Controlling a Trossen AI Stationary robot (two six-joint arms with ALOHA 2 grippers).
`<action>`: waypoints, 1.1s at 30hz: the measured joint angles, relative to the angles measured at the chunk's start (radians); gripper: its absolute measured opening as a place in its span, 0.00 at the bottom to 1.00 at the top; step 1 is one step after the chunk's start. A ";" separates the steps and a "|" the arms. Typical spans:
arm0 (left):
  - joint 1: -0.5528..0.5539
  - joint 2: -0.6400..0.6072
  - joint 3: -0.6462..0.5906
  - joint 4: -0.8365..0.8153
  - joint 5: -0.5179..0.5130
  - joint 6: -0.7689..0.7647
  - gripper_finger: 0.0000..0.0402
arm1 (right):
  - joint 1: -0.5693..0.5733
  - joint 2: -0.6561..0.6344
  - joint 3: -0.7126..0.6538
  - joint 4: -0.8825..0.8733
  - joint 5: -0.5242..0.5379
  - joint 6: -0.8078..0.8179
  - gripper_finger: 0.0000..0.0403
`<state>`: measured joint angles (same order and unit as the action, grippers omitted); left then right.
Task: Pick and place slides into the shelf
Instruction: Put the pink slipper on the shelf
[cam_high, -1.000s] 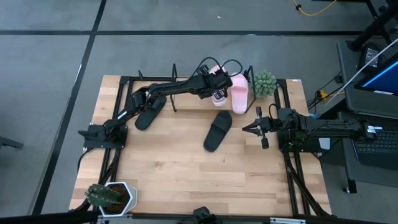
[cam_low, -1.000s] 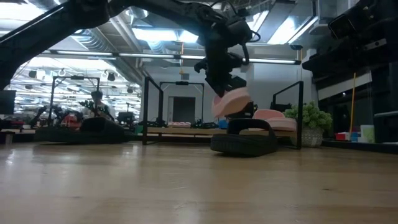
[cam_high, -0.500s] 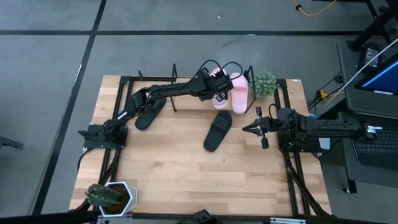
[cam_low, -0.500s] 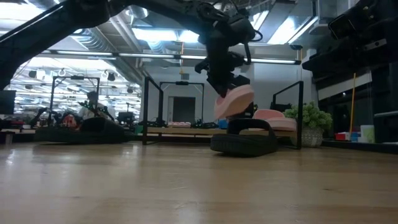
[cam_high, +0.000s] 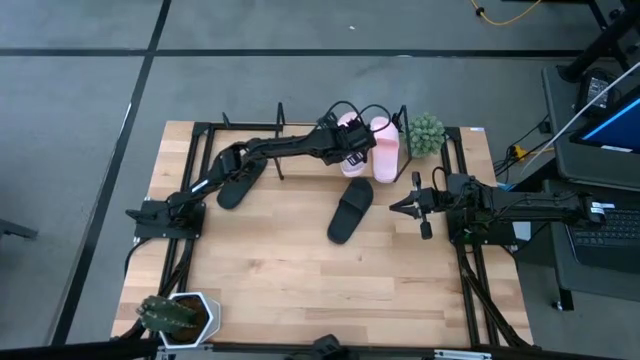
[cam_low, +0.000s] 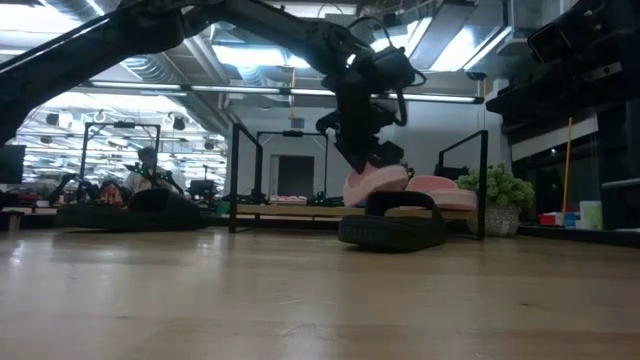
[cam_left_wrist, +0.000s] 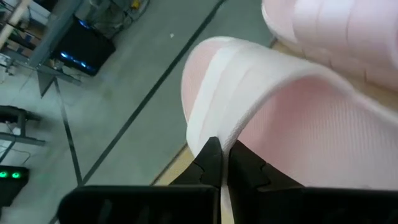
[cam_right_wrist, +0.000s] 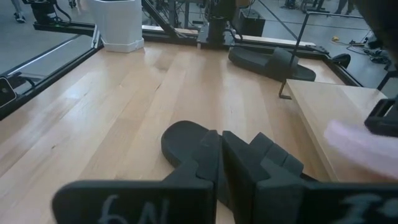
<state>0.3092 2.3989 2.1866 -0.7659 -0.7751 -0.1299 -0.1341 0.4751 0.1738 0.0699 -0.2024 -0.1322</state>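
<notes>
My left gripper reaches over the shelf at the table's far side and is shut on a pale pink slide. A second pink slide lies on the shelf board just to its right. One black slide lies flat on the tabletop in front of the shelf. Another black slide lies at the left, partly under my left arm. My right gripper waits shut at the right, clear of everything. My left gripper pinches the edge of the pink slide's wide strap between its two fingers. It comes slanting down from the table's left. The slide hangs tilted below the fingers, low over the shelf board. Whether it touches the board cannot be told.
A small green plant stands just right of the shelf's end frame. A potted cactus in a white pot is at the near left corner. Bare wooden tabletop lies between the black slides and the near edge.
My left gripper has gone down toward the shelf board, still shut on the pink slide. The slide has sunk with it to about the level of the second pink slide beside it.
</notes>
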 joint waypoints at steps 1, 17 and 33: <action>0.000 0.001 -0.001 -0.007 0.006 0.000 0.00 | 0.000 0.000 0.000 0.000 0.000 0.000 0.06; -0.010 0.032 0.001 0.039 0.027 0.002 0.01 | 0.000 0.000 0.000 0.000 0.000 0.000 0.06; -0.016 0.033 0.000 0.079 0.059 0.003 0.01 | 0.000 0.000 0.000 0.000 0.000 -0.001 0.06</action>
<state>0.2935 2.4321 2.1868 -0.6872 -0.7160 -0.1267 -0.1345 0.4755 0.1738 0.0700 -0.2024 -0.1331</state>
